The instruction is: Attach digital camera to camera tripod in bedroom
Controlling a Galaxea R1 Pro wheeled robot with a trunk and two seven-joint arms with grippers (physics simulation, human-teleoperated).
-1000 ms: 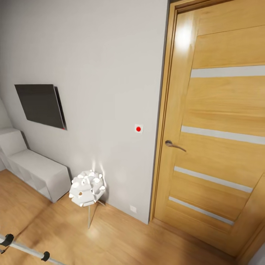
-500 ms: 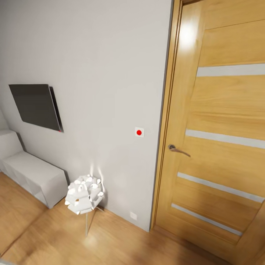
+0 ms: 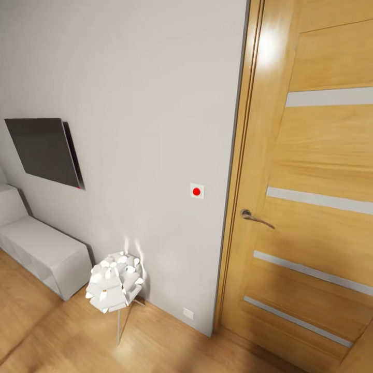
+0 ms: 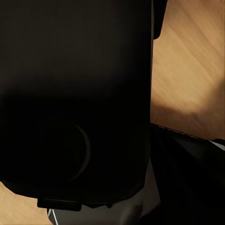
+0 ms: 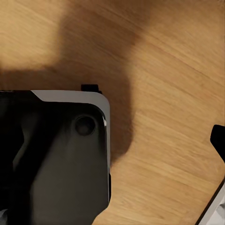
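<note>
Ahead: grey wall [image 3: 155, 103], shut wood door [image 3: 311, 207] right | low: white lamp [image 3: 113, 282], white bench [image 3: 41, 248] left | bare wood floor [image 3: 62, 336] near | tools: can't tell.

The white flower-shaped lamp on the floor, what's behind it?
Behind the white lamp is the grey wall, with a small socket plate low down nearby. The wall patch directly behind the shade is covered.

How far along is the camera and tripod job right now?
Nothing looks done yet. The head view faces a grey wall, a wooden door, a wall screen and a white lamp. Finding the camera and tripod, then attaching them, is all left.
</note>
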